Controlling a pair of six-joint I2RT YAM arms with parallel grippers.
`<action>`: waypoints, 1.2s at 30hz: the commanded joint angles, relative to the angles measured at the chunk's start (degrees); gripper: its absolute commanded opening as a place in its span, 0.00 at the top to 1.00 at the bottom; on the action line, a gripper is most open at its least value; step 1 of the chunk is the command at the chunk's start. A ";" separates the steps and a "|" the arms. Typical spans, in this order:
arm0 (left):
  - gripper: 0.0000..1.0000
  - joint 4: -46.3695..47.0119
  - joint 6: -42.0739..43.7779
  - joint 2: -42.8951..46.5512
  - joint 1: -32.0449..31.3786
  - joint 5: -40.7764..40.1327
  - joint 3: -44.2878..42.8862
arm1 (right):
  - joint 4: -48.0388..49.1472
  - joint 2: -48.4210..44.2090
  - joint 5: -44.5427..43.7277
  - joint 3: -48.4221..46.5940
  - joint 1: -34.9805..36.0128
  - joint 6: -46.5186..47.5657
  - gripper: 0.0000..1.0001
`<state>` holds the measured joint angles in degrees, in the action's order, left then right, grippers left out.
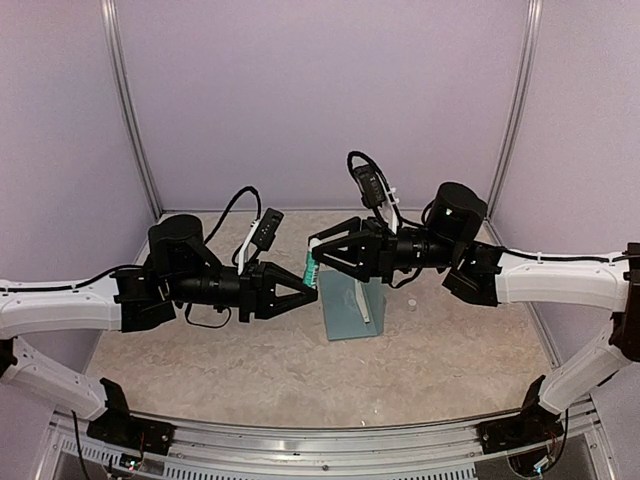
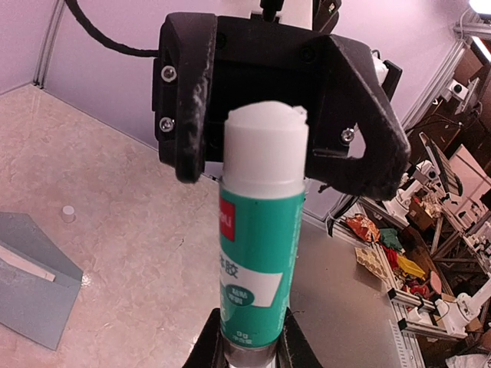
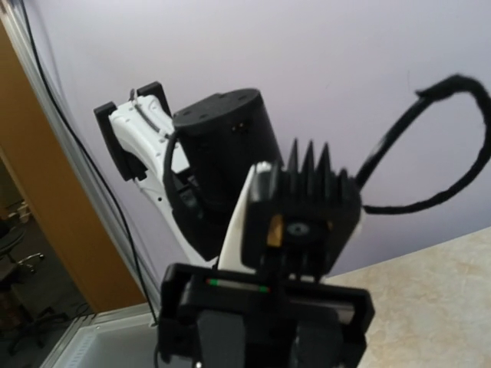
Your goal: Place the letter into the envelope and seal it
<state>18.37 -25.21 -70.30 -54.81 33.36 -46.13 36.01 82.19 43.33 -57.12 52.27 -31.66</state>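
Note:
My left gripper (image 1: 300,285) is shut on the base of a green-and-white glue stick (image 1: 310,268) and holds it up above the table. In the left wrist view the glue stick (image 2: 261,253) stands upright between my fingers (image 2: 201,349), its white top just in front of my right gripper (image 2: 276,107). My right gripper (image 1: 318,250) is open, its jaws spread wider than the stick's top and apart from it. The teal-blue envelope (image 1: 345,310) lies on the table below, with a white letter edge (image 1: 362,298) showing on it. It also shows in the left wrist view (image 2: 34,295).
A small white cap (image 1: 412,303) lies on the table to the right of the envelope; it also shows in the left wrist view (image 2: 68,213). The right wrist view is blurred and filled by the left arm's wrist (image 3: 222,146). Purple walls enclose the table.

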 commanded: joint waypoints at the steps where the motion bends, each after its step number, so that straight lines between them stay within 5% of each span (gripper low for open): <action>1: 1.00 0.87 1.17 -0.19 -0.21 0.69 -1.68 | 1.37 1.39 2.55 -1.24 0.11 -0.51 0.57; 5: 1.00 1.09 1.04 -0.26 -0.21 0.60 -1.54 | 1.50 2.37 3.76 -1.60 0.19 -1.09 0.64; 11: 1.00 0.61 1.49 -0.21 -0.21 -1.30 -1.52 | 1.60 2.05 2.94 -1.35 0.20 -1.08 0.91; 15: 1.00 -0.81 2.07 0.36 -0.21 -7.17 -1.10 | -3.05 1.22 -3.32 -1.96 0.36 0.85 0.99; 21: 1.00 -3.86 2.15 1.25 -0.54 -21.49 -0.89 | -20.77 2.94 -24.19 -8.56 3.76 5.83 1.00; 29: 1.00 -11.34 0.49 -1.05 -2.56 -39.61 -3.00 | -36.72 11.24 -47.63 -18.14 6.26 0.45 1.00; 36: 1.00 -12.03 -1.62 -3.73 -3.70 -42.68 -3.49 | -38.11 14.70 -50.65 -21.10 6.71 -1.29 1.00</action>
<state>6.31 -25.56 -73.60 -57.04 -7.35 -47.35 1.80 95.92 -0.21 -77.41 59.35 -32.05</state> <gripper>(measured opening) 0.159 0.159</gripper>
